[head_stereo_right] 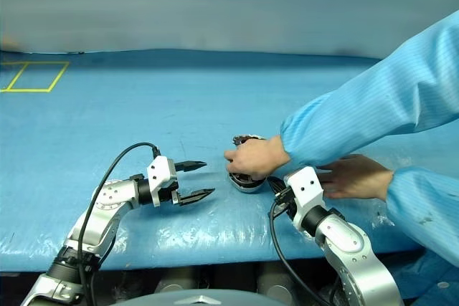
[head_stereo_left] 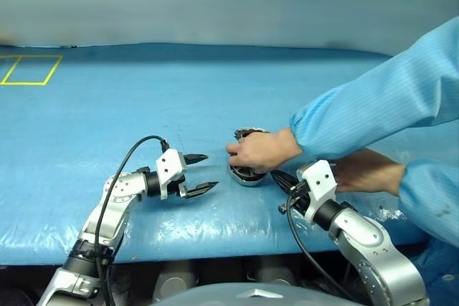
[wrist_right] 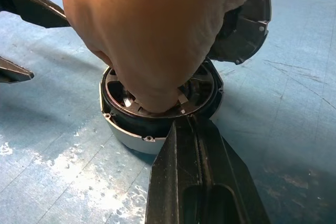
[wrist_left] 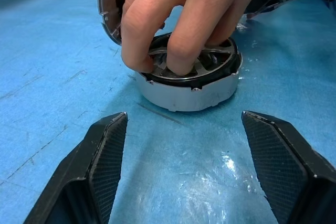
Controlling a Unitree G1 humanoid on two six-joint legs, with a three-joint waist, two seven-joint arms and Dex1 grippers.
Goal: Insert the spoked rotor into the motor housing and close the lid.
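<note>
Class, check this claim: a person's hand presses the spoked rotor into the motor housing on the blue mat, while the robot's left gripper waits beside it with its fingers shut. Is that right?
Not quite. The left gripper has its fingers open, not shut; the left wrist view shows them spread wide, short of the motor housing. The rest holds: a person's hand presses the spoked rotor into the housing on the blue mat.

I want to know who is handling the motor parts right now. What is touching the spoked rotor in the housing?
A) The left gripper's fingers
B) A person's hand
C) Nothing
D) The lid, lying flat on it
B: a person's hand presses its fingertips into the spoked rotor seated in the motor housing, while the open left gripper stands apart.
</note>
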